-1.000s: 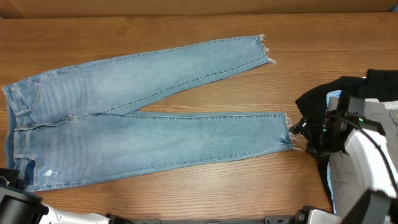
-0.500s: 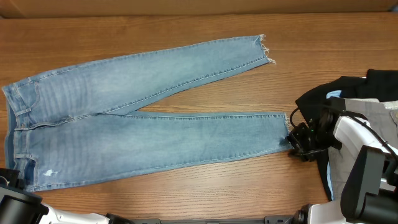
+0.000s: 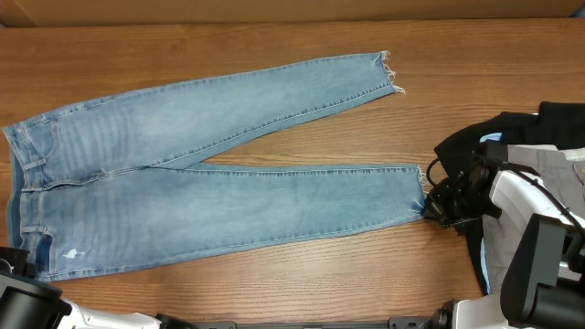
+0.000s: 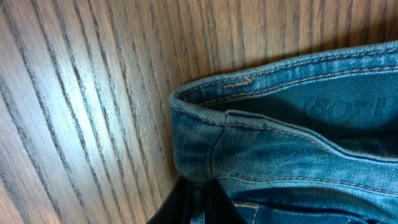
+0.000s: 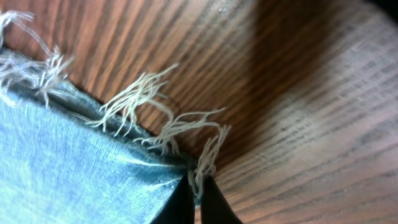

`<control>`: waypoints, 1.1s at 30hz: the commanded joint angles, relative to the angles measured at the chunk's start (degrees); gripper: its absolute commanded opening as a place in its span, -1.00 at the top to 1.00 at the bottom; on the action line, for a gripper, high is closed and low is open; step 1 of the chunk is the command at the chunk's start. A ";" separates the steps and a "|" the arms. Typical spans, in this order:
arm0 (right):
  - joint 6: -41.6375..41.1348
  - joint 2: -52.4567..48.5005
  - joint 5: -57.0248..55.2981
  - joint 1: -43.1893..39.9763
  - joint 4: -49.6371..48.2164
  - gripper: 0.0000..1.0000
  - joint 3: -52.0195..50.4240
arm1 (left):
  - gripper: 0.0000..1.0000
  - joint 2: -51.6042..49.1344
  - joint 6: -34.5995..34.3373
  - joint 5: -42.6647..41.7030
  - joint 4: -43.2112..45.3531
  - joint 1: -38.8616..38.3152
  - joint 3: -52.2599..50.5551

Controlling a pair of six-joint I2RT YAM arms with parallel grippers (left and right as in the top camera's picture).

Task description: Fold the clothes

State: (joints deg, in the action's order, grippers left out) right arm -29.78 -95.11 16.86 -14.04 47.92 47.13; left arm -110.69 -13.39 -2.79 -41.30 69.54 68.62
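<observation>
Overhead view: the light-blue washed denim jeans (image 3: 210,183) lie flat on the brown wooden table (image 3: 302,283). The waist is at the left edge and both legs run right, splayed apart, with frayed hems at the far end.

The right gripper (image 5: 198,199) is clenched on the very corner of the near leg's frayed hem. From the right wrist view it looks like mostly fringe threads plus a sliver of denim. The left gripper (image 4: 198,199) is pinched onto the waistband corner.

My worry is that the right grab is so shallow the hem could slip out on the lift, or the threads could just tear loose. Nothing holds the far leg either, so it might drag and bunch up.

A crumpled black garment (image 3: 466,146) and a pale grey cloth (image 3: 553,163) are heaped right beside the right arm, close enough to snag. Nothing sits on the jeans themselves.
</observation>
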 commanded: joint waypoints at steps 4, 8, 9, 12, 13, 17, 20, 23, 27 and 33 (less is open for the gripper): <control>0.20 -1.01 -5.05 0.13 -0.17 0.92 0.94 | 0.86 -3.52 0.72 -3.45 0.76 -0.13 -0.96; 0.17 1.40 -5.07 -0.90 3.45 0.92 4.26 | 0.88 -3.50 0.72 -4.33 -0.83 -0.13 -0.94; 0.17 2.47 -5.07 -1.53 4.83 0.92 5.64 | 0.92 -3.50 0.74 -4.33 -1.53 -0.13 -0.94; 0.15 5.44 -5.07 -3.98 9.07 0.92 10.29 | 0.92 -3.50 0.46 -4.33 -3.63 -0.11 -0.92; 0.15 6.29 -5.07 -4.92 10.54 0.93 11.93 | 0.91 -3.48 0.22 -4.33 -4.57 -0.07 -0.92; 0.17 9.46 -5.09 -9.09 17.27 0.92 19.76 | 0.92 -2.91 -1.57 -4.33 -8.31 0.81 -0.92; 1.62 11.26 -6.86 -11.04 22.84 0.92 27.41 | 0.91 -1.25 -1.57 -4.26 -11.19 2.12 -0.92; 3.23 11.91 -8.37 -11.10 25.44 0.92 32.17 | 0.92 0.50 -1.40 -4.31 -11.96 2.71 -0.92; 3.87 11.98 -8.70 -11.10 26.71 0.92 35.39 | 0.92 3.58 -0.59 -6.91 -11.78 2.75 -0.92; 3.87 11.98 -8.68 -11.10 26.93 0.92 36.00 | 0.92 13.68 -0.15 -10.40 -12.83 1.77 -0.90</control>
State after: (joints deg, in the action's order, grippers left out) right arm -26.70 -84.31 14.98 -23.53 76.38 79.96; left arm -105.51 -13.39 -13.67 -55.33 70.89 66.63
